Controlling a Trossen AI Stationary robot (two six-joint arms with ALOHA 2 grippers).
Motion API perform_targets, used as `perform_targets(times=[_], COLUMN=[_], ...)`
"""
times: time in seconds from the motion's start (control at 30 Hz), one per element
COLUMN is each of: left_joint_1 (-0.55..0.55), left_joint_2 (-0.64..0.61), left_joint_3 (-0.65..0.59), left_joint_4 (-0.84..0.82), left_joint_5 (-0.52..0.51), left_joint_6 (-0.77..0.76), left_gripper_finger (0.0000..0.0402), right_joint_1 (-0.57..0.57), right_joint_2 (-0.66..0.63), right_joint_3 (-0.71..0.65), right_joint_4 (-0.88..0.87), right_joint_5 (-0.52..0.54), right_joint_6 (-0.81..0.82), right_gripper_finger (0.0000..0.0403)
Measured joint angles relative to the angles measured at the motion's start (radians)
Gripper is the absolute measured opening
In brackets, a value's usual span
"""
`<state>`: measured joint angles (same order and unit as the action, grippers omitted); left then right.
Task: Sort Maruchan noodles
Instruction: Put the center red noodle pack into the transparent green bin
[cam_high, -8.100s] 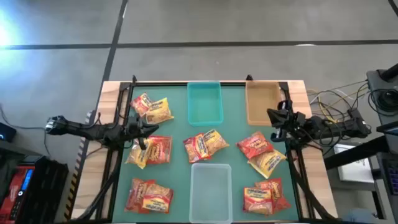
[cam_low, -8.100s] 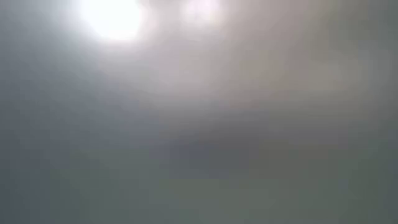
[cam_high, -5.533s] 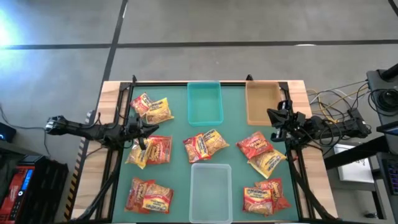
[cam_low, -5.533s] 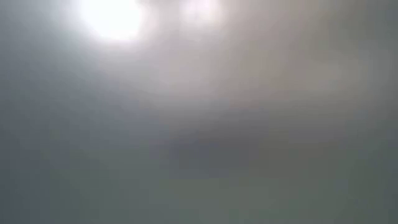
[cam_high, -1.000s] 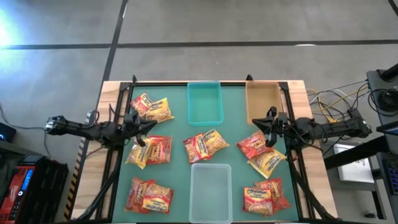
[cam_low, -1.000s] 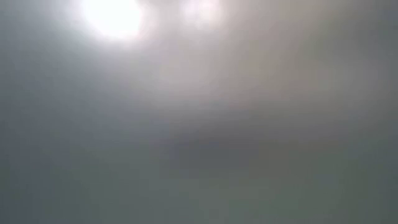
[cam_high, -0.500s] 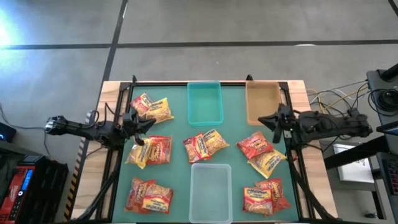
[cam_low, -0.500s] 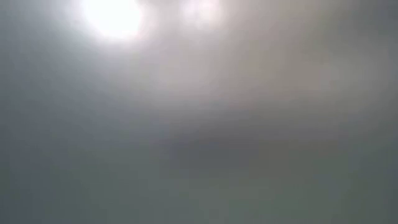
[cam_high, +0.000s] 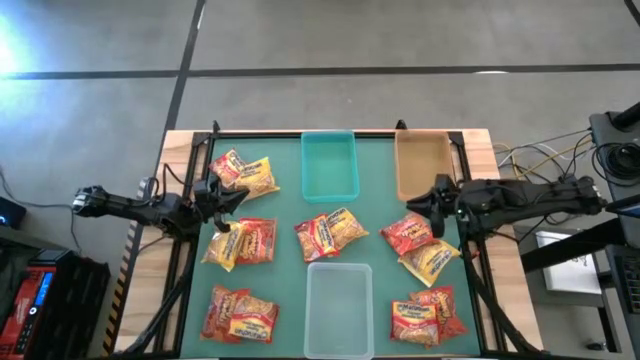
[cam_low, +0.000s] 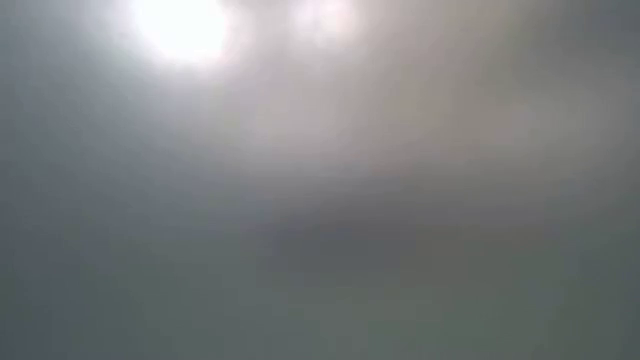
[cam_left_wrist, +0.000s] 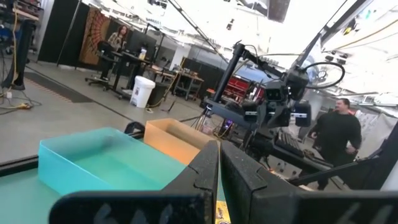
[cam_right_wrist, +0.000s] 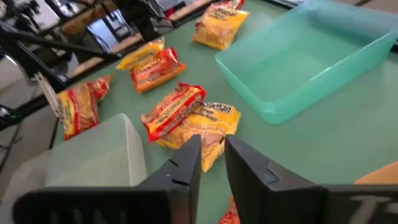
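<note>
From the high view, your small flat crinkly plastic noodle packets (cam_high: 328, 231), red-orange and yellow with printed labels, lie in loose pairs across the green worktop (cam_high: 370, 215), around a teal plastic bin (cam_high: 329, 166), a tan bin (cam_high: 422, 163) and a clear plastic bin (cam_high: 338, 308), all three bare. Your right hand (cam_high: 434, 205) hangs just beside the red packet (cam_high: 408, 233) near the tan bin; your left hand (cam_high: 224, 205) sits between the far-left pair (cam_high: 244, 173) and the pair below it (cam_high: 241, 243). The low view gives you nothing but glare. In the left wrist view, your left hand (cam_left_wrist: 219, 163) is clenched with nothing in it, looking past the teal bin (cam_left_wrist: 93, 158) and the tan bin (cam_left_wrist: 176, 140). In the right wrist view, your right hand (cam_right_wrist: 212, 154) shows a narrow gap between its fingers and grasps nothing, poised above the pair of packets (cam_right_wrist: 186, 116) near the tan bin. Expect these packets to be light, with slippery film and a brittle noodle block inside; I would pinch a crimped end seam or a long edge, gently, and watch that the overlapping packet doesn't drag along.
</note>
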<state>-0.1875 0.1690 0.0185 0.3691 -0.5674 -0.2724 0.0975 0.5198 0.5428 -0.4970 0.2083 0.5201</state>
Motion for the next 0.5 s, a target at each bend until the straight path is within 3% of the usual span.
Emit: perform_targets(times=[0.13,0.27,0.5], left_joint_1=[0.000,0.000,0.000], left_joint_2=[0.004,0.015,0.040], left_joint_3=[0.000,0.000,0.000], left_joint_4=[0.000,0.005,0.111], left_joint_5=[0.000,0.001,0.001], left_joint_6=[-0.020,-0.032,0.007], left_gripper_finger=[0.0000,0.0000,0.0000], right_joint_1=[0.000,0.000,0.000], right_joint_2=[0.049,0.086,0.176], right_joint_3=[0.009,0.027,0.027], right_joint_4=[-0.014,-0.133,-0.208], right_joint_5=[-0.007,-0.044,-0.133], right_joint_6=[0.017,0.118,0.196], right_gripper_finger=[0.0116,0.0149,0.0159])
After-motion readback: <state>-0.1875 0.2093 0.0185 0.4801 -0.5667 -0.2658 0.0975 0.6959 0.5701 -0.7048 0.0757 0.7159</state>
